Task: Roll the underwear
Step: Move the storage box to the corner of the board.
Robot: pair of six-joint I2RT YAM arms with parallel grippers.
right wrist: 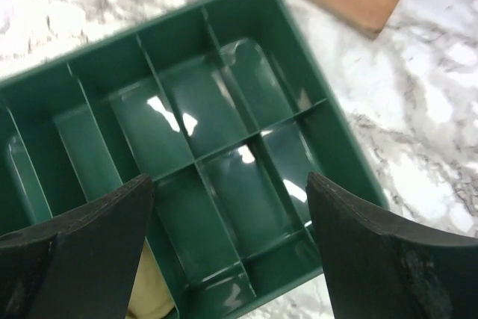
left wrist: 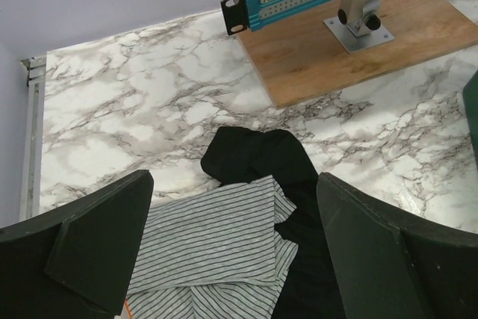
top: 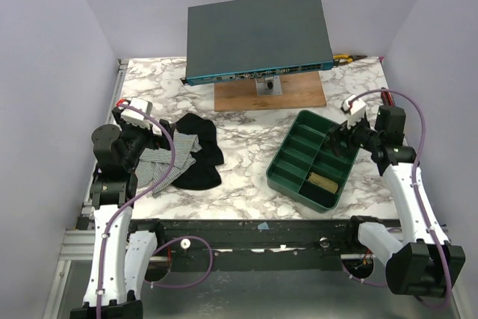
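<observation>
A grey striped underwear (top: 158,168) lies crumpled at the table's left, partly over a black underwear (top: 202,156). In the left wrist view the striped underwear (left wrist: 213,240) sits in front of the black underwear (left wrist: 258,156). My left gripper (top: 158,140) hovers open over their left part, with nothing between its fingers (left wrist: 97,237). My right gripper (top: 336,138) hangs open over the right end of the green divided tray (top: 284,147). In the right wrist view, empty compartments of the tray (right wrist: 149,26) lie below the right gripper (right wrist: 230,181).
A pale yellow roll (top: 323,182) lies in a near compartment of the tray, and the roll (right wrist: 153,293) shows by my right gripper's left finger. A dark grey rack device (top: 258,35) stands on a wooden board (top: 299,96) at the back. Walls close both sides.
</observation>
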